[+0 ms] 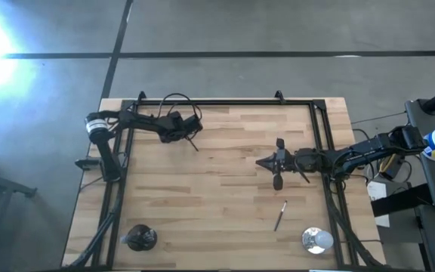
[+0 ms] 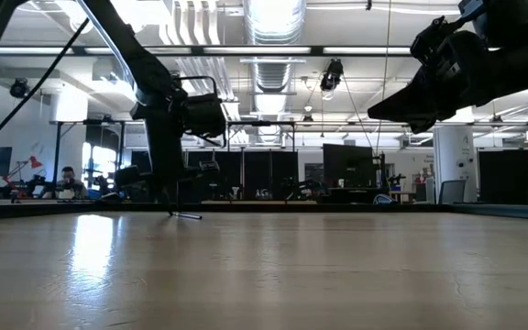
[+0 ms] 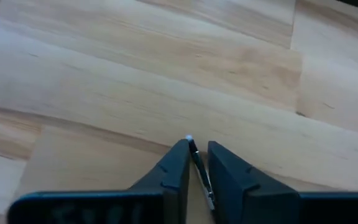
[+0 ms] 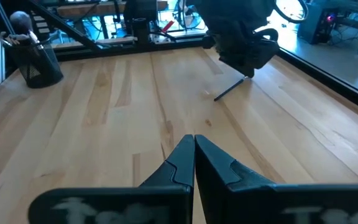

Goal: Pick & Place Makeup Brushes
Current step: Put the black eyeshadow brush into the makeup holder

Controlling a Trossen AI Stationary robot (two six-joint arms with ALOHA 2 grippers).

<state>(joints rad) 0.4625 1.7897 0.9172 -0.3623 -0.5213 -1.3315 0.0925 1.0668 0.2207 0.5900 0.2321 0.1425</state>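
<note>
On the wooden table (image 1: 225,196), a makeup brush (image 3: 201,171) is between the left gripper's closing fingers, seemingly for lifting, while the right gripper (image 4: 194,146) is held idle, fingers together.

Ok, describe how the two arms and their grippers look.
Both arms are dark, jointed and trailed by looping black cables. The left arm has a pale cylindrical base segment. The left gripper and right gripper each have two black, wedge-shaped fingers tapering to points.

Pale wooden table (image 1: 217,204): loose makeup brush (image 1: 279,215), dark brush holder (image 1: 140,239), round shiny object (image 1: 316,240).
</note>
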